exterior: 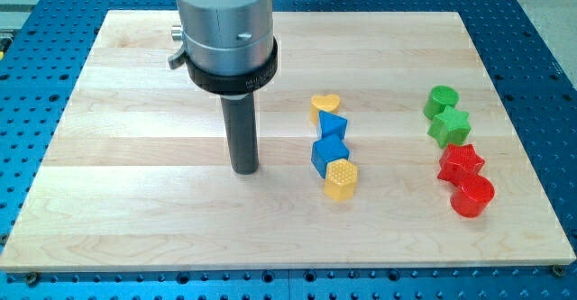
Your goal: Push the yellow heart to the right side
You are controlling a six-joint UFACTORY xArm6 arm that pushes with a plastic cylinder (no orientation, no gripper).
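Observation:
The yellow heart (325, 105) lies near the middle of the wooden board (135, 201), at the top of a short column of blocks. Just below it sit a blue triangle-like block (333, 125), a blue cube (329, 153) and a yellow hexagon (341, 179), each touching or nearly touching the one above. My tip (244, 168) rests on the board to the left of this column, about level with the blue cube and well apart from the yellow heart.
At the view's right stand a green cylinder (442, 100), a green star (449, 125), a red star (461, 163) and a red cylinder (472, 195) in a column. The board's right edge lies just beyond them, with blue perforated table around.

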